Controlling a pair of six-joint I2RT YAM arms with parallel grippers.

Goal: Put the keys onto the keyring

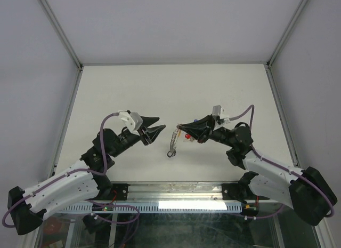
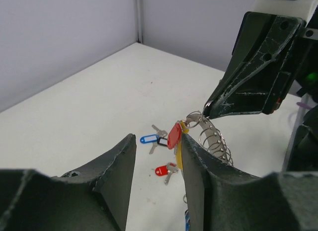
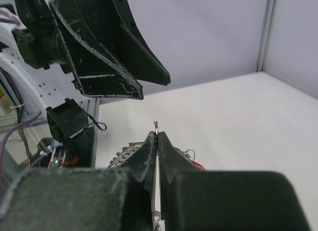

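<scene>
Your right gripper (image 1: 179, 125) is pinched shut on the keyring (image 1: 172, 143). In the right wrist view the two fingers meet tip to tip, with a thin strand of the ring's wire poking up between them. The ring is off the table (image 1: 133, 88), hanging down and toward you from those fingertips.

Your left gripper (image 1: 160, 125) faces it from the other side with its jaws apart and nothing between them. From above, its tips sit just beside the ring but do not touch it, a little higher in the picture than the hanging loop.

The left wrist view looks straight through that gap. The ring's silver coils drop from the right gripper's tip, just past your right-hand finger (image 2: 198, 166) in that view. The yellow section (image 2: 179, 159) runs down along that finger's inner edge. A hanging red tag (image 2: 174, 135) sits against the ring right at the top of the yellow; you cannot tell from here whether it is threaded on.

Beyond the gap, three keys lie flat on the table below the ring. A blue-tagged key (image 2: 148, 138) and a black-tagged key (image 2: 162, 141) lie end to end, and a loose red-tagged key (image 2: 162, 170) lies nearer to you.
</scene>
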